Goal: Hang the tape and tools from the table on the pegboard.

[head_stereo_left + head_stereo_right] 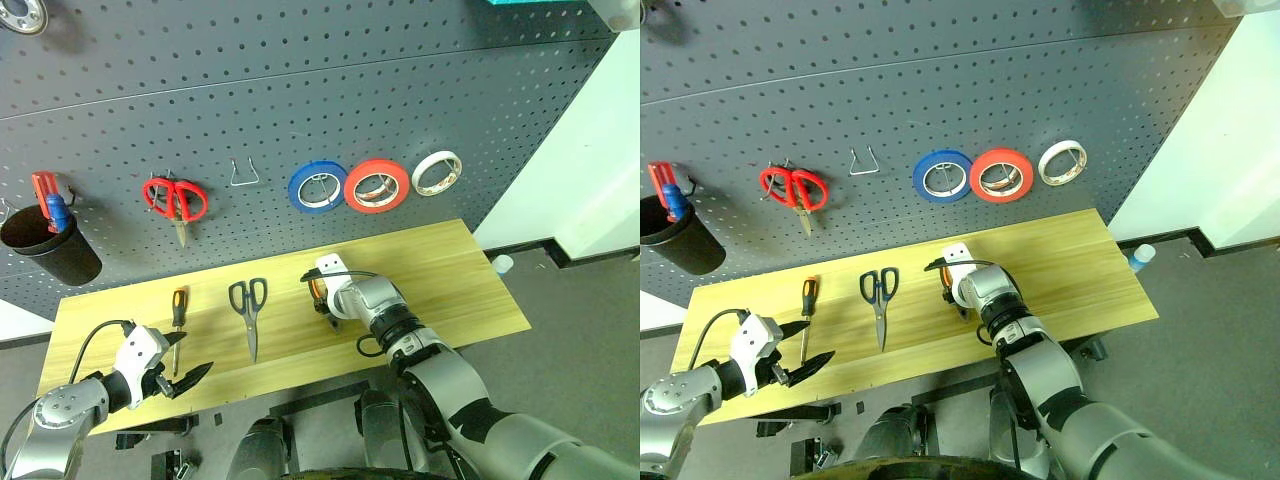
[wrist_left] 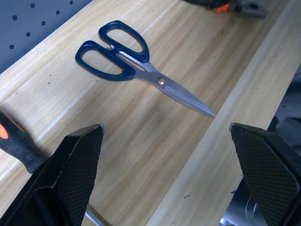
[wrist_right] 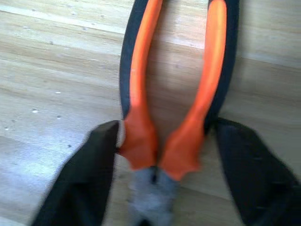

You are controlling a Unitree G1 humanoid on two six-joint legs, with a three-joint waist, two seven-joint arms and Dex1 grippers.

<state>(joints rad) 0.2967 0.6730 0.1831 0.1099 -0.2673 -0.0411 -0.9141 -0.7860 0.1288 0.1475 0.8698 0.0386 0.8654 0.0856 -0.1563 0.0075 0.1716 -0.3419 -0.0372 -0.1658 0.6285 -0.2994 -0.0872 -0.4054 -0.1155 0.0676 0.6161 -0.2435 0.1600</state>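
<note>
The pliers (image 3: 174, 117), with orange-and-black handles, lie on the light wooden table (image 1: 450, 270) near its middle. My right gripper (image 3: 164, 132) points down over them, its fingers pressed against both handles close to the pivot. The dark-handled scissors (image 1: 248, 300) lie to the left of the pliers, and the screwdriver (image 1: 178, 305) lies further left. My left gripper (image 1: 195, 355) hovers open near the table's front left edge, just in front of the screwdriver. Blue tape (image 1: 318, 187), red tape (image 1: 376, 186) and white tape (image 1: 437, 172) hang on the dark pegboard (image 1: 300, 80).
Red-handled scissors (image 1: 175, 198) hang on the pegboard's left part, with a bare wire hook (image 1: 245, 172) between them and the blue tape. A black cup (image 1: 50, 245) holding small tools hangs at the far left. A white wall borders the board on the right.
</note>
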